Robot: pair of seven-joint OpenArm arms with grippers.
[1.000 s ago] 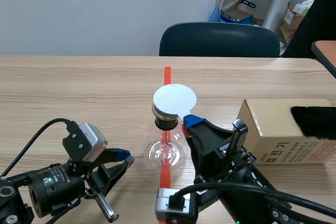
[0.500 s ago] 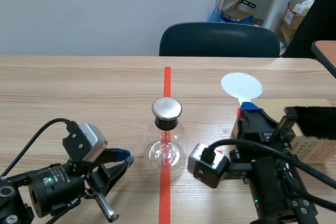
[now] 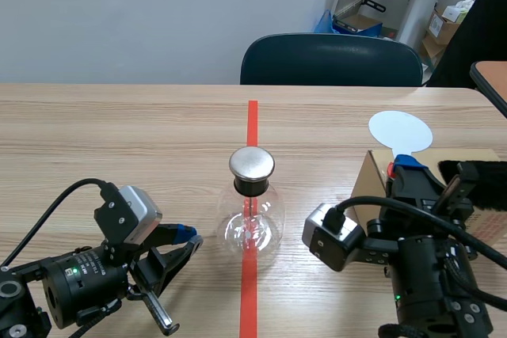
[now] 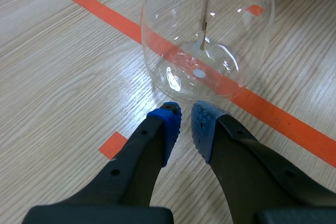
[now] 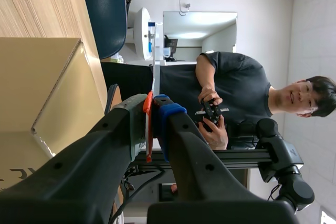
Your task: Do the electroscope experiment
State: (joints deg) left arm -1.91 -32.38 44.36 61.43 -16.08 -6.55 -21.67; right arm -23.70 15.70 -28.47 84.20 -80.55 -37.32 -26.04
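my right claw (image 3: 400, 168), clenched on the white disc paddle (image 3: 400, 131), has swung it off the metal cap (image 3: 252, 164) of the electroscope (image 3: 252, 223) at frame centre to the upper right over the box (image 3: 372, 187), likely for a rub on the black fur (image 3: 475, 180); left claw (image 4: 186, 124) sits clenched, empty.

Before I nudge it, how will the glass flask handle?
Probably fragile: the flask is clear glass. Its round body likely slides or rocks on the smooth table. The metal cap up top may make it tippy.
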